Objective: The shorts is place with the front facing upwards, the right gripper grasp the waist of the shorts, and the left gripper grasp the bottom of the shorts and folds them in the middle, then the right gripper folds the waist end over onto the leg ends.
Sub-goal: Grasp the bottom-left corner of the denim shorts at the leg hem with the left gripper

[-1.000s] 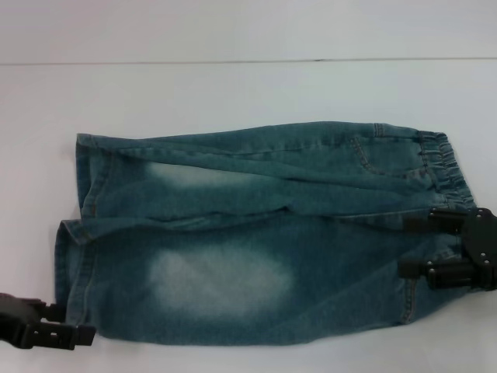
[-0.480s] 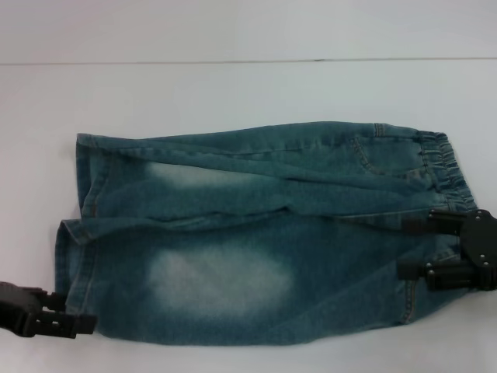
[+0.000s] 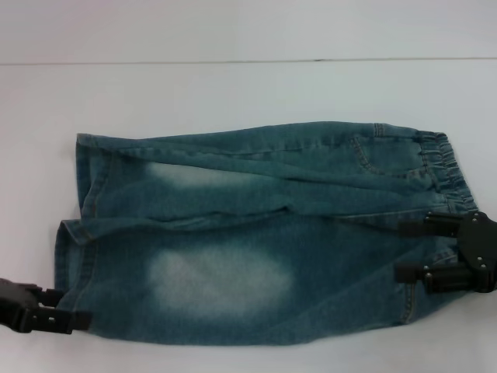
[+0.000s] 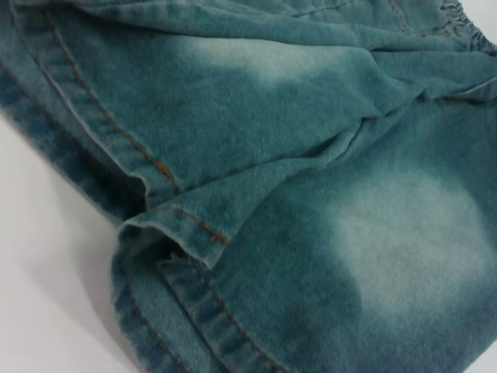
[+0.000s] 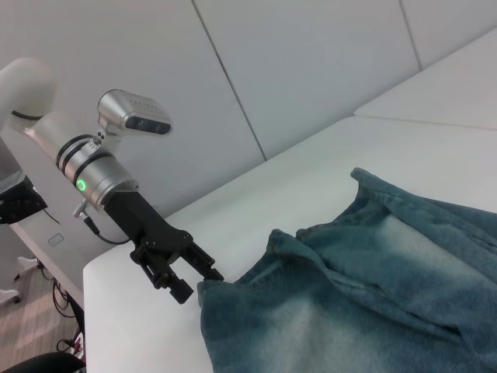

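Note:
The blue-green denim shorts (image 3: 256, 233) lie flat, front up. The ruched waist (image 3: 446, 167) is on the right and the hemmed leg ends (image 3: 78, 233) on the left. My right gripper (image 3: 400, 250) is open over the near part of the waist, its two fingers lying across the denim. At the near corner of the closer leg hem, my left gripper (image 3: 68, 308) is also open. The right wrist view shows the left gripper (image 5: 200, 284) with its tips at that hem corner of the shorts (image 5: 373, 295). Denim legs (image 4: 178, 233) fill most of the left wrist view.
The shorts rest on a white table (image 3: 233, 93), with bare surface beyond and to the left of them. In the right wrist view, the table's edge (image 5: 101, 311) runs behind the left arm, and a grey wall stands past it.
The left gripper has crept slightly away from the table's near edge, staying by the hem corner. The right gripper's far finger now reaches farther over the denim.

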`<action>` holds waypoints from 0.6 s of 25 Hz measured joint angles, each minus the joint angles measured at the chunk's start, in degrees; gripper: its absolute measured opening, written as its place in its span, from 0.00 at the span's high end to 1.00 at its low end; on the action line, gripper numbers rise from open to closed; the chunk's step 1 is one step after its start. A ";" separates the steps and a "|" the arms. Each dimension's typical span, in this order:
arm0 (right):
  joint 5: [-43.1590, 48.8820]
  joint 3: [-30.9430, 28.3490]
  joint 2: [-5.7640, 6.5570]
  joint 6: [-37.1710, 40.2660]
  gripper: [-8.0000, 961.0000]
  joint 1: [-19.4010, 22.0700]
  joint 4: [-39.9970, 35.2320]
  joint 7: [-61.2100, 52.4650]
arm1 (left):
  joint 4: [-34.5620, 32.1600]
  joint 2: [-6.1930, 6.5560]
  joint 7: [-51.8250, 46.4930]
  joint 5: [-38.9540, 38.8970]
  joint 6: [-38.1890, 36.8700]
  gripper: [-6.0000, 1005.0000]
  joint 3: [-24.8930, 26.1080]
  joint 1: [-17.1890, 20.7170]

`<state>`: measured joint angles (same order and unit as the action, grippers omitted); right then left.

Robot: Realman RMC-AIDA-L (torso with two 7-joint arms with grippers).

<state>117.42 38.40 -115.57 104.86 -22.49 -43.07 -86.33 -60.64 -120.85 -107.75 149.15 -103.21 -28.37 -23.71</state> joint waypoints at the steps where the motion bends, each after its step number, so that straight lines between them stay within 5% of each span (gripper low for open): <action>1: 0.00 -0.01 0.00 -0.01 0.03 0.00 0.00 0.00 | 0.01 0.00 0.00 0.12 -0.12 0.17 -0.07 0.00; 15: 0.00 -0.35 -0.16 -0.27 0.03 0.05 0.00 0.30 | 0.00 -0.06 0.26 0.41 -0.36 0.20 0.04 1.02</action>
<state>117.42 38.06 -115.74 104.59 -22.45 -43.06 -86.04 -60.65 -120.91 -107.49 149.56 -103.57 -28.34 -22.69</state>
